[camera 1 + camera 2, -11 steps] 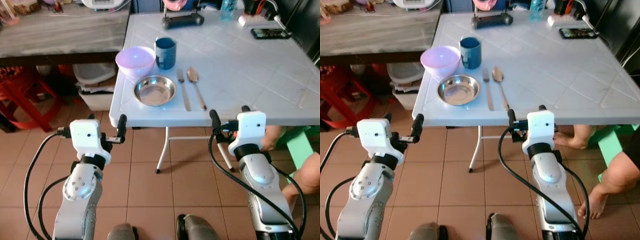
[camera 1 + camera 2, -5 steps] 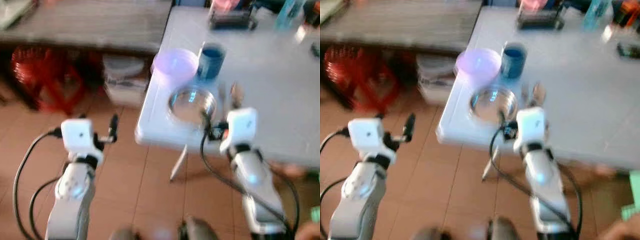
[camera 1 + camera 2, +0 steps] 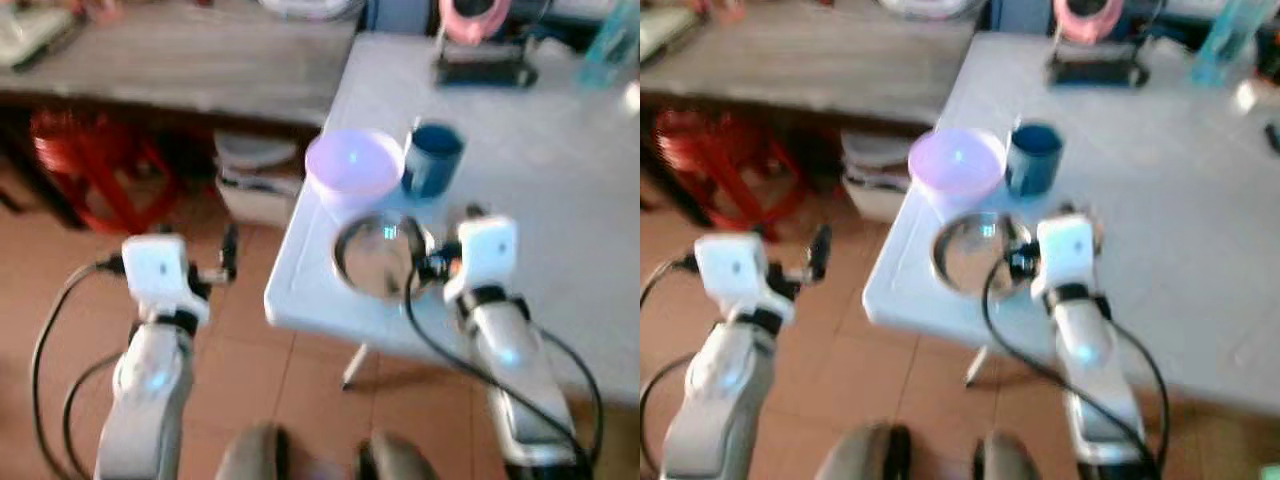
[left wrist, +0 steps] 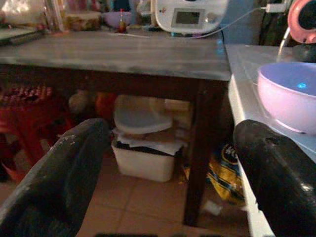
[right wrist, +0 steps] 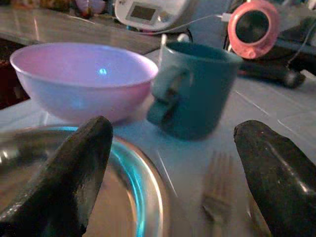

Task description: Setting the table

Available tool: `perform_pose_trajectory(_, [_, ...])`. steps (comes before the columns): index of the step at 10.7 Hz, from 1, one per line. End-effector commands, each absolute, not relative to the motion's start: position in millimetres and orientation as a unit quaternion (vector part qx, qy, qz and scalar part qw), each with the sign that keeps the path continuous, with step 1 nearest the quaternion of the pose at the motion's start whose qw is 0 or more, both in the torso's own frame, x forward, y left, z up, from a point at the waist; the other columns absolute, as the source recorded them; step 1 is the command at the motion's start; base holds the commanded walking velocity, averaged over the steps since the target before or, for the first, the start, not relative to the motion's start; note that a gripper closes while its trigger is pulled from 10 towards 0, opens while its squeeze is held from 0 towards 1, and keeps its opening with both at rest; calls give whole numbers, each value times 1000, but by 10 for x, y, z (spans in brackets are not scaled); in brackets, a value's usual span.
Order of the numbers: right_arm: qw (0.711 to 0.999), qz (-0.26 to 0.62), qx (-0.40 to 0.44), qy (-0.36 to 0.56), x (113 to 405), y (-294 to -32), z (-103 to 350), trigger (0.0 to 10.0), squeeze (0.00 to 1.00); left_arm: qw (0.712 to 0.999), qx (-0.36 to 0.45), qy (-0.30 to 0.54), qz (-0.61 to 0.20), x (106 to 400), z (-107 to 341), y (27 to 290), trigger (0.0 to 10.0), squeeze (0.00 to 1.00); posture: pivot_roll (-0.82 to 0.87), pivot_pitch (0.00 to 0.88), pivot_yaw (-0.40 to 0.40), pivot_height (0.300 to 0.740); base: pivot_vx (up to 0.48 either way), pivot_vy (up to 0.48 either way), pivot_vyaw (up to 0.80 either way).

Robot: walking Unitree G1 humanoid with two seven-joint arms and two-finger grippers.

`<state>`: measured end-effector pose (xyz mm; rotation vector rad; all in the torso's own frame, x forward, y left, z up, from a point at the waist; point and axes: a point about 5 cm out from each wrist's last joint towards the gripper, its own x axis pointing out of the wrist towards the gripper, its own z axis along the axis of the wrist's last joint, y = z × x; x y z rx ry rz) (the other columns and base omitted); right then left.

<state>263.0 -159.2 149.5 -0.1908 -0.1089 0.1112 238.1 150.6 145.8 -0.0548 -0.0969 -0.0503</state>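
R gripper (image 5: 170,163) fingers spread, over steel plate (image 3: 378,258) w/ bowl (image 3: 353,165), mug (image 3: 431,171) above it, mid-frame. L gripper (image 4: 168,163) also spread, lower left, facing bin (image 4: 145,160) under side table (image 4: 118,52).

The steel plate (image 5: 74,187) under the right gripper (image 5: 170,182) is polished metal, mirror-bright, throwing back teal glints along its rim beside the near finger. Beyond the fingers (image 5: 64,173), which are matt black and faintly grainy, the lilac bowl (image 5: 81,79) looks like smooth, glossy plastic. The teal mug (image 5: 195,86) has a dull satin glaze. Between the fingers lies a fork (image 5: 217,190), brushed metal, blurred. The white table (image 3: 560,180) is smooth with moulded grooves. Ahead of the left gripper (image 4: 168,168), the bench top (image 4: 113,52) looks like worn, matt grey wood; the floor tiles (image 4: 143,197) are dull terracotta.
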Motion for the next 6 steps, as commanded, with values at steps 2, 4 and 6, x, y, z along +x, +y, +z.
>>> perform_pose_trajectory(2, [993, 49, -96, -55, 2612, -1614, 1496, 10000, 0, 998, -15, -46, -33, 2350, 1451, 1508, 10000, 0, 31, 146, 47, 740, 0, 0, 0])
perform_pose_trajectory(4, [995, 33, -78, -45, 2597, -1657, 1459, 10000, 1000, 998, -8, -43, -42, 2345, 1440, 1518, 10000, 0, 30, 149, 51, 740, 0, 0, 0])
perform_pose_trajectory(6, [996, 26, -69, -40, 2604, -1670, 1453, 10000, 1000, 998, -7, -44, -46, 2349, 1444, 1514, 10000, 0, 30, 152, 49, 740, 0, 0, 0])
